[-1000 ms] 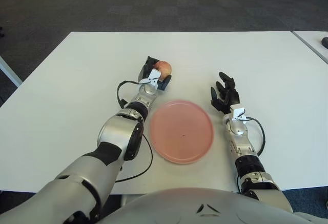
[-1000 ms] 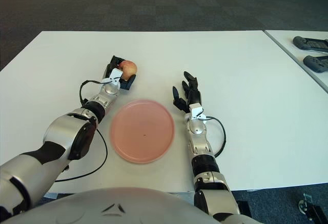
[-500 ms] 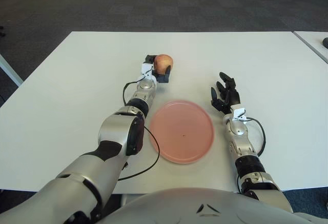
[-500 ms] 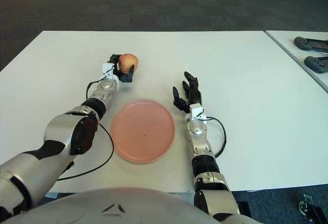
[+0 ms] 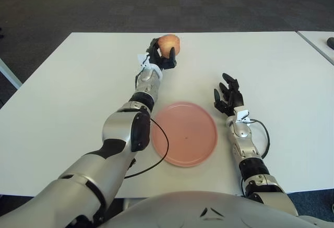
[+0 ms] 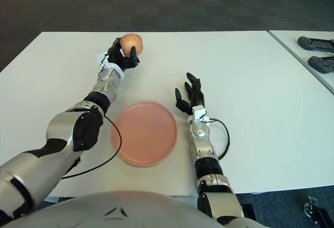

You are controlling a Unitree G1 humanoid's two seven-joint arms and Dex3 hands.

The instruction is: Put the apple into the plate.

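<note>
While your left hand point(image 5: 160, 56) grips the apple point(image 5: 168, 43), it's up off the table point(image 5: 62, 92).
The pink plate point(image 5: 184, 133) sits nearer you; your right hand point(image 5: 227, 98), fingers spread, shows just right of it.

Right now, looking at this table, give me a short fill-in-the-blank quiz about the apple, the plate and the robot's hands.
1. The apple is gripped by the robot's ____ hand.
2. The pink plate holds ____.
3. The right hand shows to the ____ of the plate, with spread fingers that hold nothing.
4. The plate sits on a ____ table.

Missing words: left; nothing; right; white
</note>
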